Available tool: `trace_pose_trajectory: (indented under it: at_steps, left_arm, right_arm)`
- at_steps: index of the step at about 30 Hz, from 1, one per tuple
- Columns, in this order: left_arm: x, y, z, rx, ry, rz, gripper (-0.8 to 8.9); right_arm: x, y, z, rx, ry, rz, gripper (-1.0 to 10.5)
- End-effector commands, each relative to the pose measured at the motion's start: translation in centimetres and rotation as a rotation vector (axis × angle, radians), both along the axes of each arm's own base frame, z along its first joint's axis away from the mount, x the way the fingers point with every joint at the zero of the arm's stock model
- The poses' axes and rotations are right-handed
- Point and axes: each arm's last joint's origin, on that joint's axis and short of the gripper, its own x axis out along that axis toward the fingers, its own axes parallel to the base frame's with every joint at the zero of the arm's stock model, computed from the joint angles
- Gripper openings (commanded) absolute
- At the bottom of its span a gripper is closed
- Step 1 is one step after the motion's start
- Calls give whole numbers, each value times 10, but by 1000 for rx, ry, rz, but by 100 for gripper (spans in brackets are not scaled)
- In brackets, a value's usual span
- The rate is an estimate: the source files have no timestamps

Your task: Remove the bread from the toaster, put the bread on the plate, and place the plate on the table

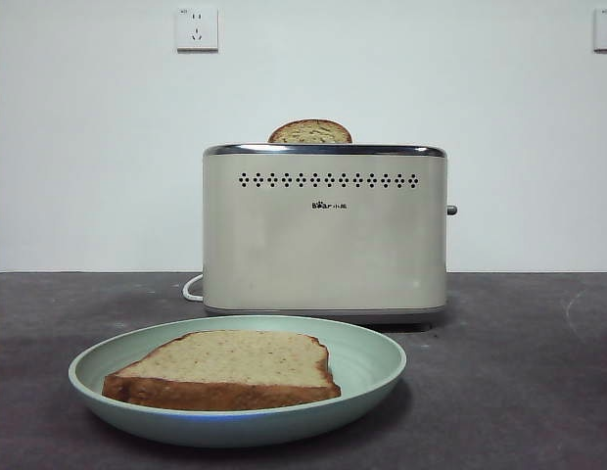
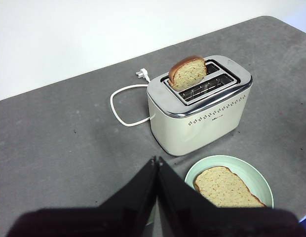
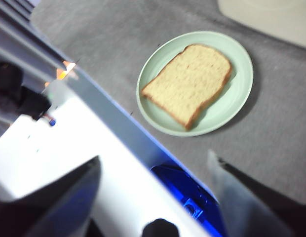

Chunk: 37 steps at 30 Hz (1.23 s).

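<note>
Front view: the bread lies flat on the mint-green plate, which rests on the dark grey worktop just before the cream toaster. A smaller, darker slice stands upright in a toaster slot. The toaster's white cord curls behind it. Left pincer hangs above the worktop near the plate, jaws pressed together and holding nothing. Right pincer hovers off the worktop edge, jaws spread wide and empty, apart from the plate.
</note>
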Motion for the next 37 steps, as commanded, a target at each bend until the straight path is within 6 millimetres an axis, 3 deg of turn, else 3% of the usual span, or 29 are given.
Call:
trace_pose_trajectory:
  at_steps: [1,7,37]
  left_arm:
    - [-3,2,-4,32,37,-8,-8]
    - [-3,2,-4,32,37,-8,-7]
    - [1,-1,-5,46,42,-7,-4]
  right_arm:
    - [-11,-9,0,-15,6,9,-6]
    - [-19,-16,-3,-55,33,23,-11]
    - [-20,-16,-3,-46,23,17,2]
